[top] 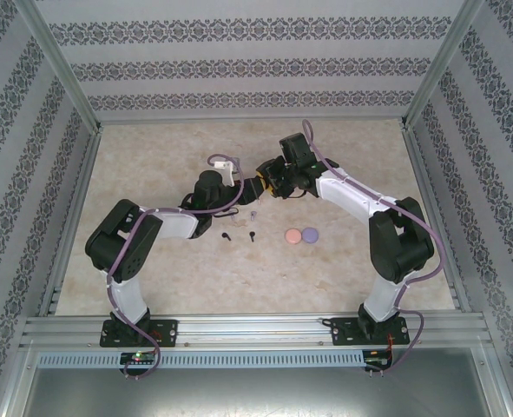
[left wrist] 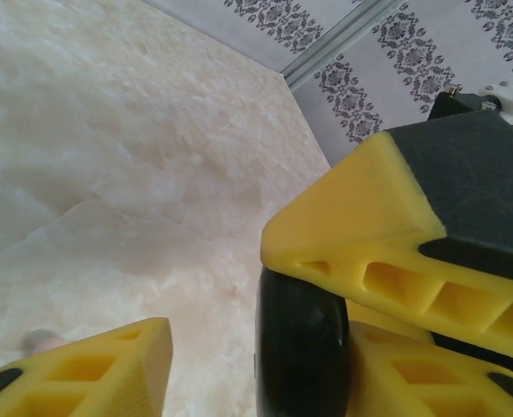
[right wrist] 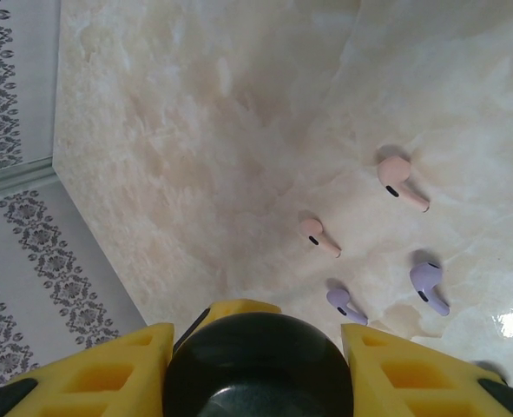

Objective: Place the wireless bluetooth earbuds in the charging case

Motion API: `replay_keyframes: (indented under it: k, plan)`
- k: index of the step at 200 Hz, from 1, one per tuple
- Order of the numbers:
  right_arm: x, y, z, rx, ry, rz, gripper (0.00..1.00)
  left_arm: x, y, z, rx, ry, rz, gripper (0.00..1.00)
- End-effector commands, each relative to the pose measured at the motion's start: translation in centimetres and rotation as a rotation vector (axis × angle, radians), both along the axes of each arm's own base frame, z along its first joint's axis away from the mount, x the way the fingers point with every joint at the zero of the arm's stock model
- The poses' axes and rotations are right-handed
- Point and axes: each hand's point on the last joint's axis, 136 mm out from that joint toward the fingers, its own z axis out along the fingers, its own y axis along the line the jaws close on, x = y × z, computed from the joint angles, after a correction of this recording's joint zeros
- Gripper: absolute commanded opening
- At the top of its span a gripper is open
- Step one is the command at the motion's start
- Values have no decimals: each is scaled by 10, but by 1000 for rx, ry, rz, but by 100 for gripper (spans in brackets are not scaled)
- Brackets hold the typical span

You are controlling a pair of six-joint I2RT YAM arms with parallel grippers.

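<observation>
The right pincer (right wrist: 256, 346) clamps the black case (right wrist: 256, 369) above the worktop (right wrist: 195, 130). The left pincer (left wrist: 247, 356) stands open around it, one finger not touching. Pink earbuds (right wrist: 318, 234) and purple earbuds (right wrist: 430, 285) lie loose below. An off-centre squeeze from the left could twist the case free and drop it among them.

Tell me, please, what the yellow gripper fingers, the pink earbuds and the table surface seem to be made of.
Yellow fingers: matte, probably printed plastic, judging by the hollow ribbed cells. Pink earbuds: smooth hard plastic with slight sheen. Table surface: glossy marble-patterned stone or laminate, showing veining and a reflection; unclear which.
</observation>
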Motion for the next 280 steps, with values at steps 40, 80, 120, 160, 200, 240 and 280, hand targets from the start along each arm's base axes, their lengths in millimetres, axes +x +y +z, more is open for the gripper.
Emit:
replay_keyframes:
  k: [40, 80, 120, 160, 200, 240, 280]
  plan:
    - [-1, 1, -4, 20, 9, -6, 37, 2, -11, 15, -44, -47, -9, 44]
    - [0, -2, -5, 19, 9, -16, 37, 0, -8, 15, -44, -46, -1, 43]
    - [1, -3, -7, 18, 12, -23, 37, -2, -5, 16, -35, -47, 7, 43]
    - [2, -5, -9, 20, 14, -32, 37, -3, -5, 14, -27, -43, 7, 41]
    - [3, -7, -10, 22, 14, -40, 37, -5, -4, 11, -27, -35, 2, 25]
    - [8, -3, -4, 51, -14, -43, 42, -6, -5, 10, -27, -24, -1, 4]
    - [22, -30, 32, 43, -154, -52, 74, -12, -9, 22, -12, -11, -53, 0]
